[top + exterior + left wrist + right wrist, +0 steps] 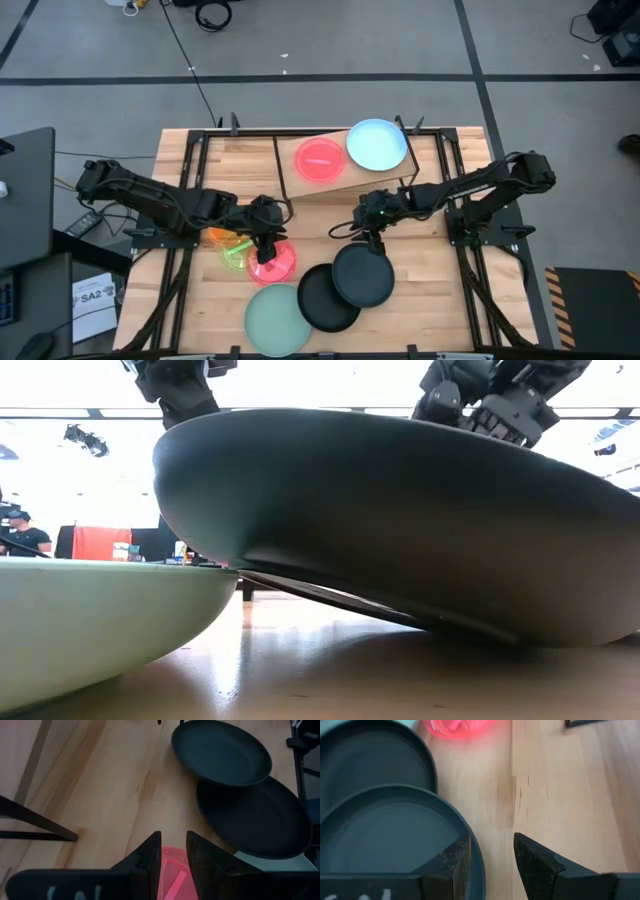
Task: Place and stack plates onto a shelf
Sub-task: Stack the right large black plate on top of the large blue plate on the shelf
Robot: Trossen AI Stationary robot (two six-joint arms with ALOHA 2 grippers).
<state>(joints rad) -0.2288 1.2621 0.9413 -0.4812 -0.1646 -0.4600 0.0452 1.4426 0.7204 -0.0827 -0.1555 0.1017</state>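
From the high view, the left gripper (266, 243) sits over the pink plate (272, 264) near the table's front, and the right gripper (374, 238) is at the far rim of a black plate (362, 275) that overlaps the second black plate (325, 297). The shelf (318, 186) already carries a red plate (320, 159) and a light-blue plate (376, 145) side by side. Mint-green plate (273, 319) waits at the front edge; orange and neon-green ones peek out beside the left arm.

Low view: mostly just the dark underside of a black plate (400, 520), tilted, resting on its neighbour. If that gets lifted by one edge it could drag or flip the plate below.

Left wrist view: fingers (147, 857) stand narrow, well above the pink plate (172, 870). No grip yet, and a thin translucent rim could slip out (slick plastic, I'd guess).

Right wrist view: fingers (451, 857) part-open across the black rim (395, 835), one inside and one outside. I can't tell if they're actually pinching yet. A shallow bite there risks dropping it, and the shelf is slanted, so plates could slide.
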